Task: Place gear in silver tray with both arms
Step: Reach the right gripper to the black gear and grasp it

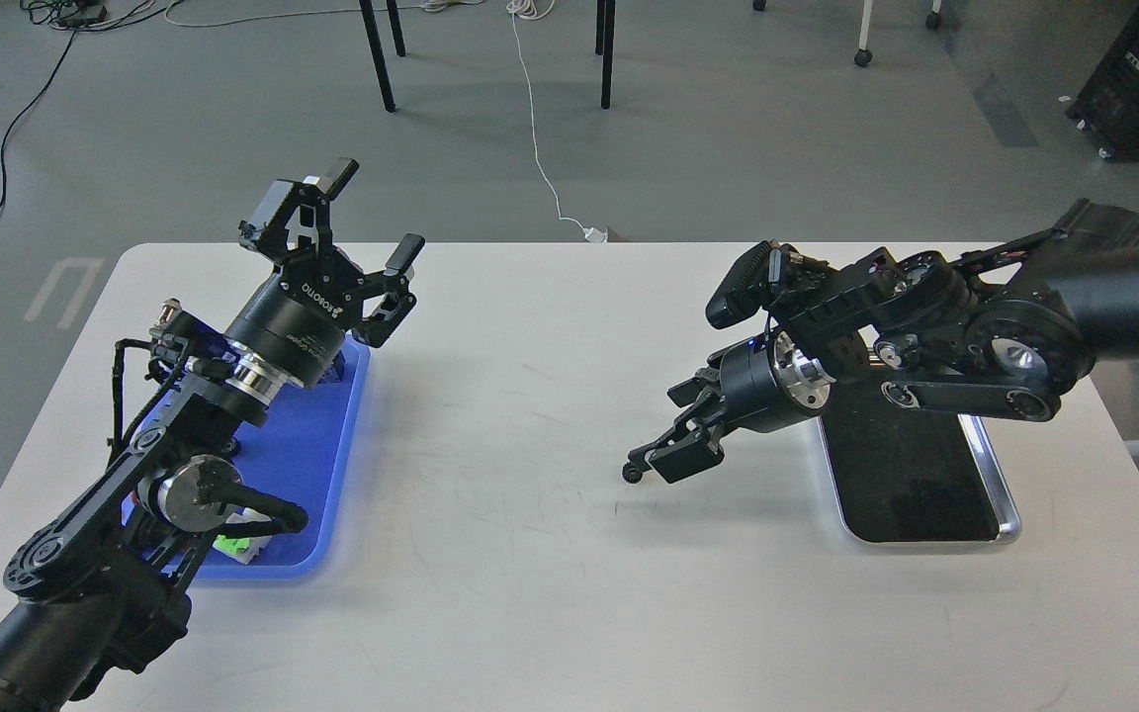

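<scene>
My right gripper [651, 463] hangs just above the white table, left of the silver tray [1003, 499]. Its fingers are closed on a small black gear [633, 475] at their tips. The silver tray lies at the right of the table with a dark reflective bottom, and my right arm hides its far end. Nothing shows in the visible part of the tray. My left gripper [372, 216] is raised above the far end of the blue plastic tray [307, 465], its fingers spread wide and empty.
The blue tray at the left holds a green and white part [233, 544] near its front edge, partly hidden by my left arm. The white table [530, 554] lies between the two trays. Chair legs and cables are on the floor beyond.
</scene>
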### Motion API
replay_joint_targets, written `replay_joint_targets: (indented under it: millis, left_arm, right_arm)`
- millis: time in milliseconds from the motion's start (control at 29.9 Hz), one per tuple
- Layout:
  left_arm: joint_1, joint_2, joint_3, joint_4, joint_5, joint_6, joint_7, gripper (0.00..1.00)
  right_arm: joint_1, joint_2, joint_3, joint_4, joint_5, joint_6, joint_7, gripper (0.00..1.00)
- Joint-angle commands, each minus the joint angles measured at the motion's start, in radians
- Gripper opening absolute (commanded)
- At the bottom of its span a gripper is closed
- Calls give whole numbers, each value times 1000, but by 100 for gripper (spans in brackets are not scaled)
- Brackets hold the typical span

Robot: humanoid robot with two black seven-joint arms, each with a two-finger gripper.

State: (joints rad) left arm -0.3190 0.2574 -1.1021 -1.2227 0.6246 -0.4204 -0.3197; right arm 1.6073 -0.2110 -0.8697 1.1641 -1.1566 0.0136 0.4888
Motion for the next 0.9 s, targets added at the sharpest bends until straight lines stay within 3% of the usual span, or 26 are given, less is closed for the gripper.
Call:
replay_joint_targets:
  millis: [0, 234, 501, 869]
  left_arm:
    - [2, -1, -7, -6, 0, 0, -1, 98]
    - [11, 2, -13, -12, 0, 0, 1, 98]
    - [18, 2, -24, -51, 0, 2, 4, 98]
    - [35, 2, -31, -52, 0, 0, 2, 98]
  right_arm:
    - [-9, 65, -40, -23, 0, -64, 0, 95]
    - [-46, 159, -92, -81, 2, -107, 0, 94]
    - [-90, 185, -124, -115, 2, -167, 0, 92]
    - [-129, 211, -152, -175, 3, -178, 0, 79]
